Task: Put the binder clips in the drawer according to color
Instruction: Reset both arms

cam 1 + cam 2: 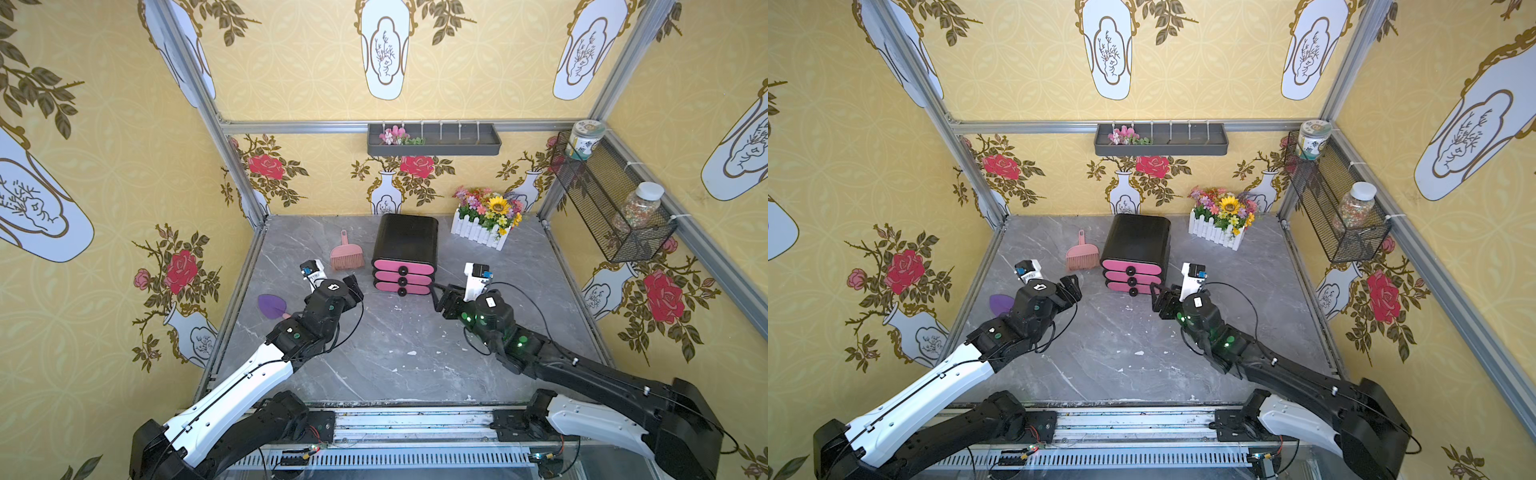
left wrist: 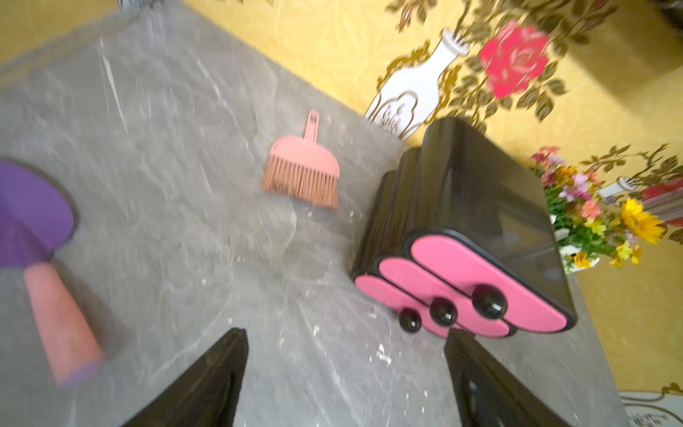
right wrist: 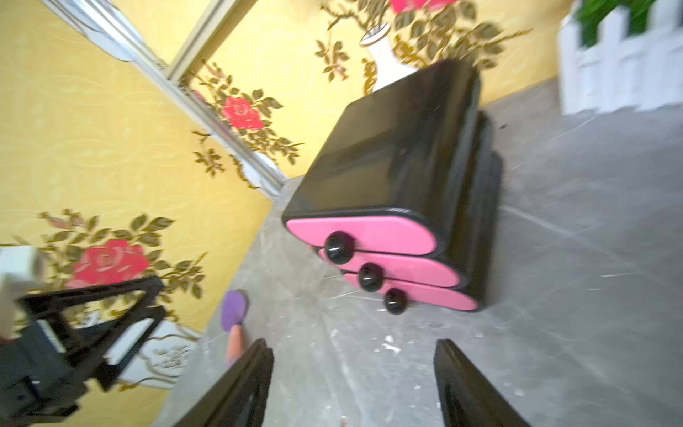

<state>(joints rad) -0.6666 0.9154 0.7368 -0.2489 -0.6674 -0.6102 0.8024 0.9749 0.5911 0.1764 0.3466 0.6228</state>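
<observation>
The drawer unit (image 1: 405,245) (image 1: 1136,245) is a black case with three pink drawer fronts and black knobs (image 2: 489,301). It stands at the back middle of the table, and all three drawers are shut. No binder clips show in any view. My left gripper (image 1: 353,286) (image 2: 345,332) hovers just left of the drawer fronts. It is open, with only bare tabletop between its fingers. My right gripper (image 1: 440,297) (image 3: 354,344) hovers just right of the fronts. It is also open and holds nothing. The drawer unit (image 3: 391,155) stands a little ahead of it.
A pink hand brush (image 1: 345,255) lies left of the drawer unit. A purple scoop with a pink handle (image 1: 272,305) lies by the left edge. A white fence box of flowers (image 1: 486,220) stands at the back right. A wire basket (image 1: 611,199) hangs on the right wall.
</observation>
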